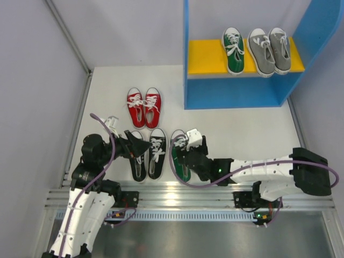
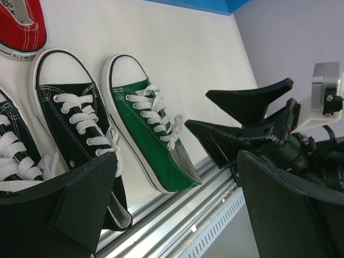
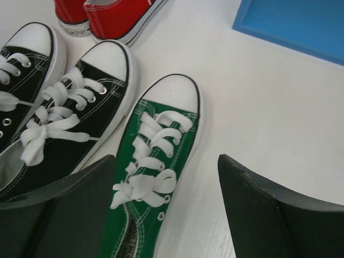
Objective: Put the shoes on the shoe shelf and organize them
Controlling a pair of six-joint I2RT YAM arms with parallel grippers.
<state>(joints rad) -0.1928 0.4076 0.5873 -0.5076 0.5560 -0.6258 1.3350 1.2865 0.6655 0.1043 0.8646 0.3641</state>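
The blue shoe shelf (image 1: 236, 99) stands at the back right. Its yellow board (image 1: 207, 56) holds one green shoe (image 1: 235, 50) and the grey pair (image 1: 269, 51). On the table lie the red pair (image 1: 144, 106), the black pair (image 1: 157, 153) and the other green shoe (image 1: 177, 167). My right gripper (image 1: 185, 153) is open, low over this green shoe (image 3: 156, 161), with one finger on each side of its laces. My left gripper (image 1: 134, 145) is open and empty above the left black shoe. The left wrist view shows a black shoe (image 2: 80, 129) and the green shoe (image 2: 153, 134).
The right gripper's black fingers (image 2: 252, 115) reach in close beside the left gripper. A metal rail (image 1: 177, 193) runs along the table's near edge. Grey walls enclose the table on the left and at the back. The shelf's blue corner (image 3: 295, 21) lies ahead of the right gripper.
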